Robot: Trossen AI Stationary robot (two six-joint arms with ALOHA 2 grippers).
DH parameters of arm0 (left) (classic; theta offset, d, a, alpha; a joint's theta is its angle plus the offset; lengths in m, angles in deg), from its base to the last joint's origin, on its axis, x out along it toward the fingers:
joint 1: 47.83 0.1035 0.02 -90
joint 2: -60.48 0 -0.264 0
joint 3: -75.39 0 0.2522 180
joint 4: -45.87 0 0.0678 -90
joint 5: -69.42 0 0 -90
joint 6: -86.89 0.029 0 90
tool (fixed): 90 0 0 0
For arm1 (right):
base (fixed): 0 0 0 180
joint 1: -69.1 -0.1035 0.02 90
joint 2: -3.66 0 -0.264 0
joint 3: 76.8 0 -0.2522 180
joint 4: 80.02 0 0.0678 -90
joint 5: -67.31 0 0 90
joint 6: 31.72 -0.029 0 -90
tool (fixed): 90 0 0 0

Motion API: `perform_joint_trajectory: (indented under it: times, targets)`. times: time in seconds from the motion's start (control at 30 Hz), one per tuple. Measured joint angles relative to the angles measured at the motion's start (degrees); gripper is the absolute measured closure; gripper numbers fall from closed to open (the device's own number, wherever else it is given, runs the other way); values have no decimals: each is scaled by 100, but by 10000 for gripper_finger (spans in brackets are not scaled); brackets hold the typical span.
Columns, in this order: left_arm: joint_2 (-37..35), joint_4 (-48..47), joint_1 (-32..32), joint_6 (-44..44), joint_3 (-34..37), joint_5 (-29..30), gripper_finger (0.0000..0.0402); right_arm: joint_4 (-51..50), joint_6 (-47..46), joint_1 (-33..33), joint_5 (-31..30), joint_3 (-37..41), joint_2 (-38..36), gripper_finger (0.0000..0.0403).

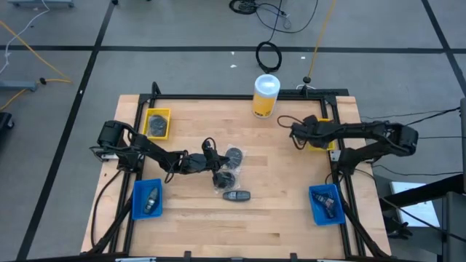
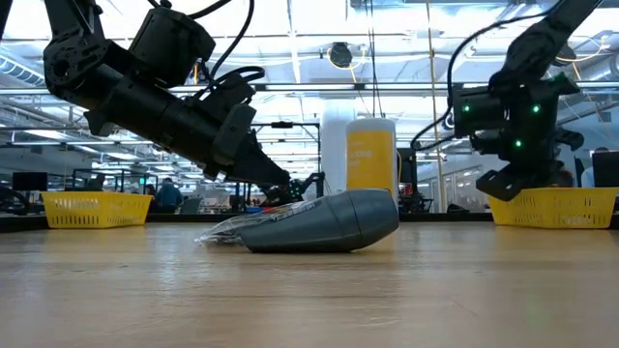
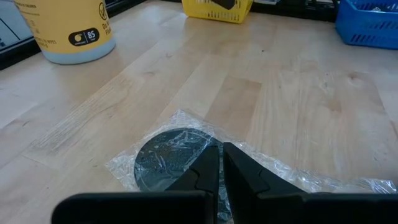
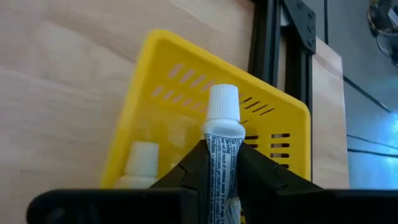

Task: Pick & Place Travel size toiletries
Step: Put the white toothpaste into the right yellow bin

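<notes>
Two round dark grey discs in clear wrap [image 1: 234,156] [image 1: 226,179] lie mid-table, with a dark grey oblong bottle [image 1: 237,195] on its side nearer the near edge. My left gripper [image 1: 217,169] [image 3: 221,160] is low over the discs, shut above the rim of a wrapped disc [image 3: 166,163]. My right gripper [image 1: 294,132] [image 4: 222,163] hangs above the right yellow basket [image 4: 186,81], shut on a small white tube [image 4: 222,134]. Another white tube [image 4: 140,160] lies in that basket. My left gripper comes in slanting from the table's left, its fingertips [image 3: 210,163] above the clear wrap [image 3: 186,124] beside the disc's rim. The fingers hide whether wrap lies between them. Disc and wrap lie flat on the table. My right gripper pinches the white tube between its two fingers, just below the tube's shoulder [image 4: 222,146]. The capped end [image 4: 222,102] sticks out past the fingertips. The tube is lifted clear over the yellow basket.
A large yellow cylinder with a white lid [image 1: 266,94] stands near the far edge. A second yellow basket [image 1: 158,122] sits far left. Blue bins [image 1: 145,198] [image 1: 325,204] holding items sit at the near left and near right. Bare wood lies between the bottle and the right bin.
</notes>
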Motion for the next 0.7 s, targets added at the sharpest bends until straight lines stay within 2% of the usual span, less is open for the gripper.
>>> perform_joint_trajectory:
  times: [0.23, 0.53, 0.7]
  targets:
    - [0, -1, -1, 1, 0, 0, 380, 211, 170, 311, -3, 146, -2, 333]
    - [0, -1, 0, 2, 0, 0, 380, 233, 443, 297, -206, 148, -54, 244]
    - [0, -1, 0, 10, 0, 0, 380, 147, 776, 195, -150, 151, -579, 210]
